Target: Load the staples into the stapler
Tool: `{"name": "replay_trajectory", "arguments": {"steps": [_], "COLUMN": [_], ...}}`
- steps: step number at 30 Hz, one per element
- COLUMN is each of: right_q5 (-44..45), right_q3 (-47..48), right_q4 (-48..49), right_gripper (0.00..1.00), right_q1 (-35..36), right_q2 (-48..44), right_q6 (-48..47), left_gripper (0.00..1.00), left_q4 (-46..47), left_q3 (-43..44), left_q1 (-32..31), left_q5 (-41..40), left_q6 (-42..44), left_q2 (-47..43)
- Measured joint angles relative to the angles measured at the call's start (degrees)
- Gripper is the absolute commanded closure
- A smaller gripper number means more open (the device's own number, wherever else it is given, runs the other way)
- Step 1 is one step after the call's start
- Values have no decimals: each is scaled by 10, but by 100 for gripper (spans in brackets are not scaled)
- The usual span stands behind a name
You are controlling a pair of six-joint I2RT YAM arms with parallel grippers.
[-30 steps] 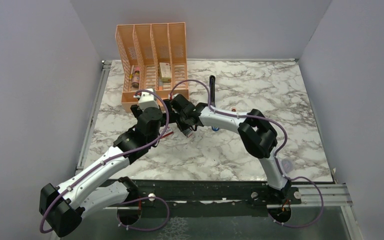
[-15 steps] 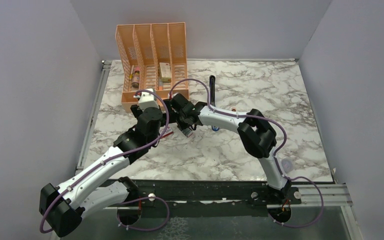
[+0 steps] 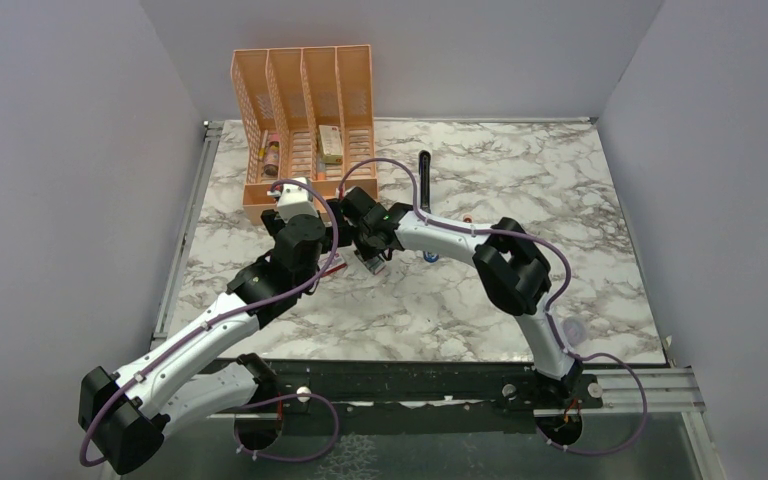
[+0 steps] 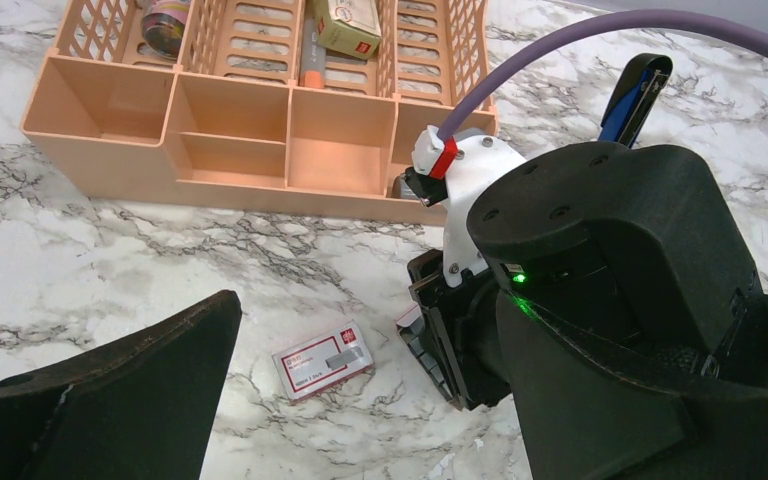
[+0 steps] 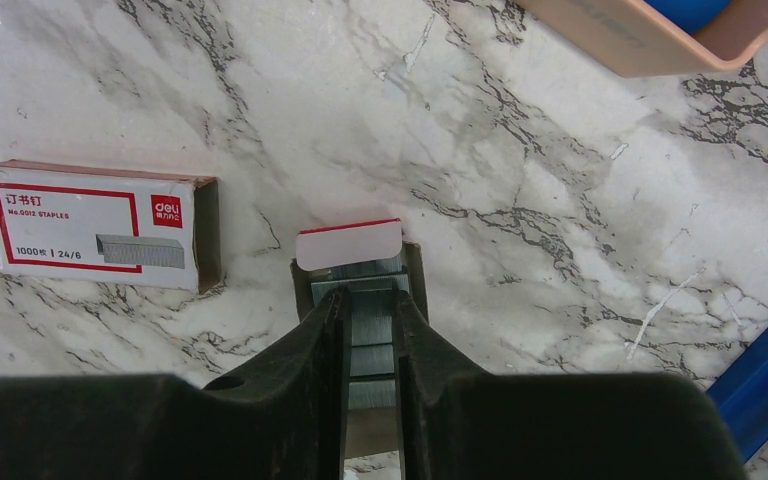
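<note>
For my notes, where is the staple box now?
In the right wrist view the staple box lies flat on the marble, left of the staples in the right tool.

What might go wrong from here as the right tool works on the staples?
The right tool pinches a silvery-grey staple strip inside its small open tray; the brittle strip may snap, or the tray lift with it. The red-and-white cardboard box lies close beside and could get knocked.

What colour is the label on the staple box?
White with a red frame and a red logo. The staple box shows best in the right wrist view.
</note>
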Motion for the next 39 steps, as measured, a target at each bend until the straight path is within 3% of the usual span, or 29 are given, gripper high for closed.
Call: {"name": "replay_trajectory", "arguments": {"steps": [24,39], "right_q5": [11,17], "right_q3": [-36,-269], "right_q4": [-3,-33], "right_gripper": [77,77], "right_q1": [1,1], "right_q2": [-55,-238], "right_q6": [4,12], "left_gripper": [1,1], "left_q4": [2,2], "left_q3": [0,0], "left_q1": [0,0], "left_q5": [0,0], "left_q6": [0,0], "left_q2": [0,0]}}
